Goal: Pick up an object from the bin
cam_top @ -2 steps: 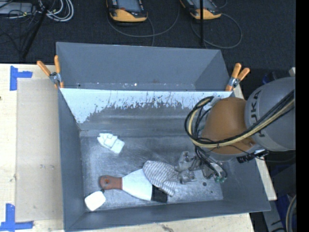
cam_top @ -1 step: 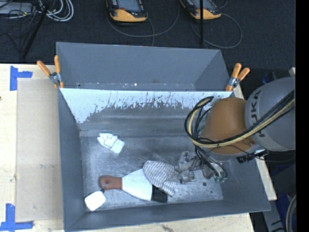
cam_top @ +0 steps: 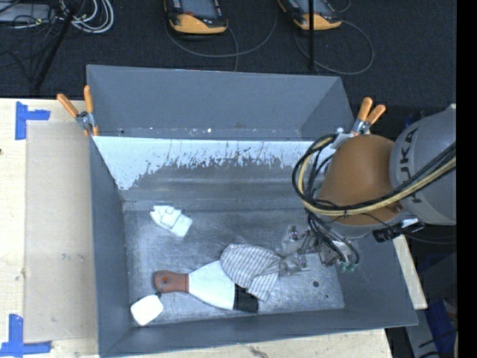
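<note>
Apparently the gripper (cam_top: 293, 258) touches the right edge of the striped cloth (cam_top: 250, 267).

Pale glare streaks the bin's (cam_top: 209, 155) sloped back wall; the floor (cam_top: 134, 51) beyond it lies dim.

Bin floor (cam_top: 223, 233) bare mid-back; striped cloth (cam_top: 250, 267), scraper (cam_top: 195, 283) crowd front; white wad (cam_top: 170, 219), perhaps paper, left

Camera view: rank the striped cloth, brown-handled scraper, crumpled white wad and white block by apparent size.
1-2. striped cloth and brown-handled scraper: too alike to rank, and the cloth covers part of the scraper.
3. crumpled white wad.
4. white block, slightly smaller.
</note>
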Robot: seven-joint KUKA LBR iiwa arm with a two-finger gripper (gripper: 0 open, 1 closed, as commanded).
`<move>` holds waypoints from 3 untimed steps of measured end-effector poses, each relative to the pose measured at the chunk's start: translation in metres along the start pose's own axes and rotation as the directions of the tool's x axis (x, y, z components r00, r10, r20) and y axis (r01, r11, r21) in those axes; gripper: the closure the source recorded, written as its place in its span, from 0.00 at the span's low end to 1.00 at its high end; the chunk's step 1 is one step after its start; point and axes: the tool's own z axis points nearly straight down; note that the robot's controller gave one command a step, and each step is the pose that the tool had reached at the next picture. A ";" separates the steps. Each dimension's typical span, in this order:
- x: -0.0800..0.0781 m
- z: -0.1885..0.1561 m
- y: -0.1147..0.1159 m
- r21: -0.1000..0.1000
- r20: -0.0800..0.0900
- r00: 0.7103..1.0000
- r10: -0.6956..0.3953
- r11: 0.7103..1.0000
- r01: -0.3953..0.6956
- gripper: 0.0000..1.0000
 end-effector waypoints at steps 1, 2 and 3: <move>0.003 -0.033 -0.008 0.002 0.015 1.000 0.008 1.000 -0.008 1.00; 0.009 -0.032 -0.006 0.002 0.007 1.000 0.013 1.000 -0.013 1.00; 0.007 -0.079 -0.005 0.000 0.002 1.000 0.002 1.000 -0.002 1.00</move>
